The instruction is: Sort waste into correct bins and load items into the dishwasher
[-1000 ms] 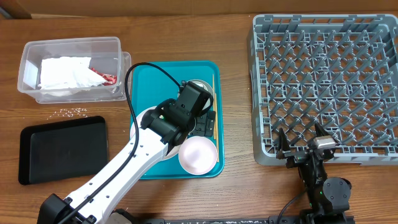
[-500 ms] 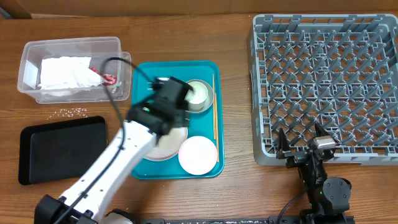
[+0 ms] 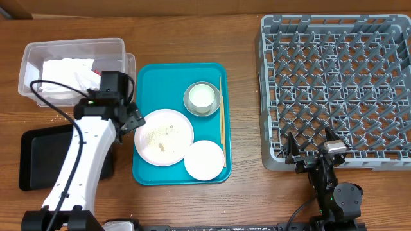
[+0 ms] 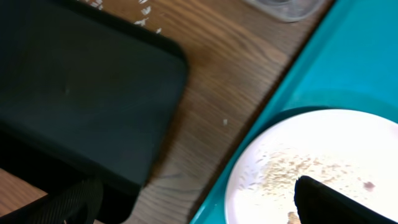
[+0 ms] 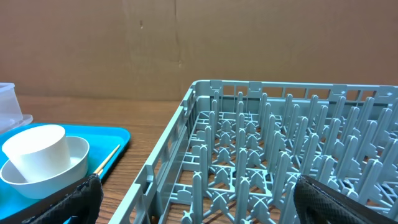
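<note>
The left gripper [image 3: 133, 120] hangs empty, jaws spread wide, between the black tray [image 3: 45, 154] and the large plate [image 3: 174, 145] carrying crumbs [image 3: 158, 133] on the teal tray [image 3: 151, 77], while the right gripper [image 3: 310, 147], also spread, rests beside the grey rack [image 3: 334, 77].

A crumpled white napkin [image 3: 64, 72] is held in the clear tub [image 3: 32, 54], and the black tray [image 3: 38, 160] is laid flat near it. On the teal tray [image 3: 151, 80] are set a large plate [image 3: 173, 144] strewn with crumbs [image 3: 157, 133], a small plate [image 3: 205, 160], a bowl [image 3: 190, 102] holding a white cup [image 3: 201, 96], and chopsticks [image 3: 221, 112]. The grey dish rack [image 3: 337, 83] is placed well to the right.
</note>
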`<action>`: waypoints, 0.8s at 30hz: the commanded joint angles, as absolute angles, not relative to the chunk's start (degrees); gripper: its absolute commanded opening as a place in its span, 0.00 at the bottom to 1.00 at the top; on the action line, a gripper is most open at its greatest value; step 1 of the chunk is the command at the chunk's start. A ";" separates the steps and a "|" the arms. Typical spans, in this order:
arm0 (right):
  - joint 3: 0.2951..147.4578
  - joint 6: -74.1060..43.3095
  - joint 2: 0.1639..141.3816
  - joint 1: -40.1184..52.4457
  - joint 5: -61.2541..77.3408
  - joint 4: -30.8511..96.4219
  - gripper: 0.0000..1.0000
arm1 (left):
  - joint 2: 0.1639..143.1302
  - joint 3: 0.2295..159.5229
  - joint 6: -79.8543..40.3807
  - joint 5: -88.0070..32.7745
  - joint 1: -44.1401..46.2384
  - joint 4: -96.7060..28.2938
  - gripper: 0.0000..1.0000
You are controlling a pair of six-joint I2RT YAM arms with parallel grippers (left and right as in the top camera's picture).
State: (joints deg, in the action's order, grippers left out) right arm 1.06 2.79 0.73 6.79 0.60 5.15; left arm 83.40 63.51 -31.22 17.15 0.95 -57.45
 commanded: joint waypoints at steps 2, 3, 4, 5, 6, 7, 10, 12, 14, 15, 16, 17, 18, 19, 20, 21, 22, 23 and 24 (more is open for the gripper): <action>0.47 2.85 0.16 6.63 0.05 4.82 1.00 | 83.24 63.35 -32.01 16.47 -2.37 -57.91 1.00; 0.47 2.85 0.16 6.63 0.05 4.82 1.00 | 83.24 63.35 -31.99 16.47 -3.16 -57.91 1.00; 0.47 2.85 0.16 6.63 0.05 4.82 1.00 | 83.24 63.35 -32.01 16.47 -3.90 -57.91 1.00; 0.47 2.85 0.16 6.63 0.05 4.82 1.00 | 83.24 63.35 -32.01 16.45 -4.51 -57.93 1.00; 0.47 2.85 0.16 6.63 0.05 4.82 1.00 | 83.24 63.35 -31.99 16.47 -5.02 -58.04 1.00; 0.47 2.85 0.16 6.63 0.05 4.82 1.00 | 83.24 63.35 -31.99 16.47 -5.52 -58.26 1.00; 0.47 2.85 0.16 6.63 0.05 4.82 1.00 | 83.24 63.35 -32.42 16.21 -6.37 -58.72 1.00; 0.47 2.85 0.16 6.63 0.05 4.82 1.00 | 83.24 63.35 -32.45 16.21 -6.52 -58.74 1.00; 0.47 2.85 0.16 6.61 0.05 4.82 1.00 | 83.24 63.35 -33.76 15.99 -6.59 -59.05 1.00; 0.47 2.85 0.16 6.63 0.05 4.82 1.00 | 83.24 63.35 -34.76 15.99 -6.70 -59.37 1.00; 0.47 2.85 0.16 6.63 0.05 4.82 1.00 | 83.24 63.35 -35.44 15.97 -6.85 -59.51 1.00; 0.47 2.85 0.16 6.63 0.05 4.82 1.00 | 83.24 63.35 -36.29 15.75 -6.92 -59.59 1.00; 0.47 2.85 0.16 6.63 0.05 4.82 1.00 | 83.24 63.35 -37.12 14.83 -6.90 -59.55 1.00; 0.47 2.85 0.16 6.63 0.05 4.82 1.00 | 83.24 63.35 -37.95 13.32 -6.90 -59.55 1.00; 0.47 2.85 0.16 6.63 0.05 4.82 1.00 | 83.24 63.35 -38.04 12.03 -6.90 -59.53 1.00; 0.47 2.85 0.16 6.63 0.05 4.82 1.00 | 83.24 63.35 -37.91 9.19 -6.87 -59.59 1.00; 0.47 2.85 0.16 6.63 0.05 4.82 1.00 | 83.24 63.35 -37.91 8.67 -6.81 -59.81 1.00; 0.47 2.85 0.16 6.63 0.05 4.82 1.00 | 83.24 63.35 -37.91 8.69 -6.76 -60.23 1.00; 0.47 2.85 0.16 6.63 0.05 4.82 1.00 | 83.24 63.35 -37.91 8.69 -6.76 -60.86 1.00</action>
State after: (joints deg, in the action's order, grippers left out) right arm 1.06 2.76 0.73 6.79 0.56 5.17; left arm 83.40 63.44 -36.14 12.01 -6.52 -59.75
